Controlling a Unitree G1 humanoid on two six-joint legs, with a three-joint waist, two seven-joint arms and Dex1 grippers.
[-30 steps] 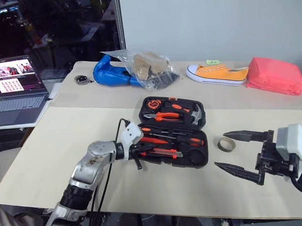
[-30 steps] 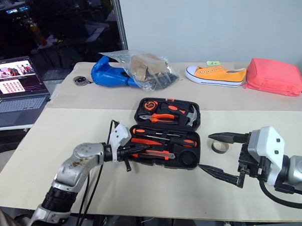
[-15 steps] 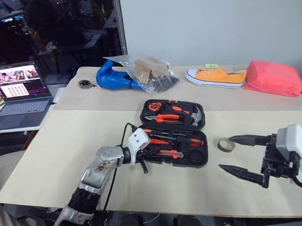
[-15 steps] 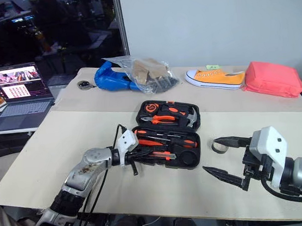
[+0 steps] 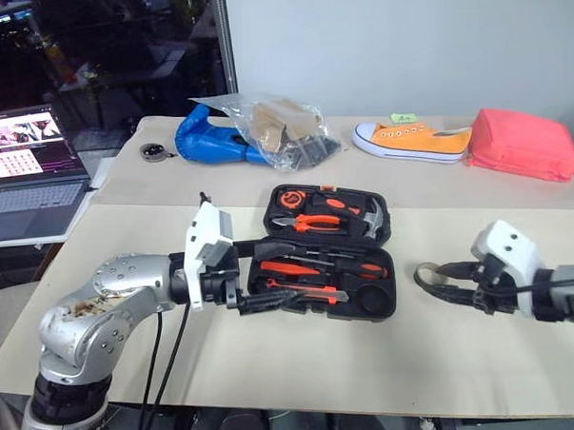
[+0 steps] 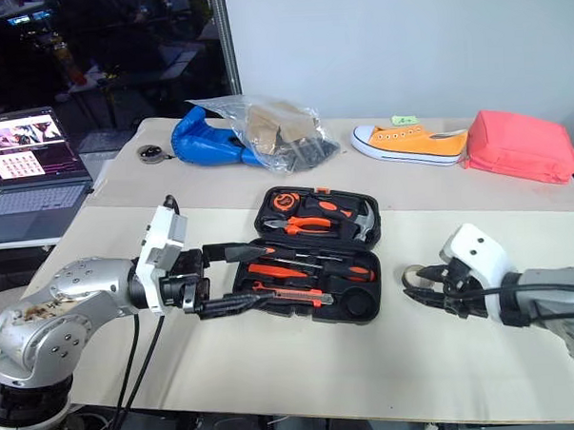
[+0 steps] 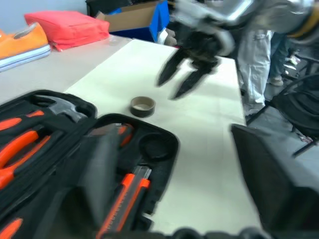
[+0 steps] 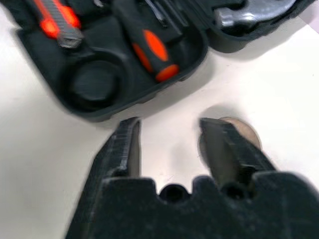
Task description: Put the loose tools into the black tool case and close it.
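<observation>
Left gripper (image 5: 267, 273): hovered just left of the case, black fingers spread wide and holding nothing, pointing across the near half.
Black tool case (image 5: 379, 309): lay open flat at the middle of the pale table (image 5: 127, 270), hinge running left to right, glossy black shell with moulded recesses.
Near half: held a black-and-orange screwdriver (image 5: 291, 269), a second one (image 5: 370, 268) farther right, and the orange-and-black utility knife (image 5: 314, 292) along the front edge beside a round empty recess.
Far half: carried orange-handled pliers (image 5: 311, 222) and a steel-headed hammer (image 5: 372, 217).
Tape roll (image 5: 429, 275): sat on the table just right of the case.
Right gripper (image 8: 169, 149): was moving down toward the tape roll, fingers parted with a gap between them, one tip over the roll, gripping nothing.
Backdrop: a blue bag (image 5: 210, 142), an orange shoe (image 5: 412, 139) and a pink pouch (image 5: 524, 144) lined the far edge.
</observation>
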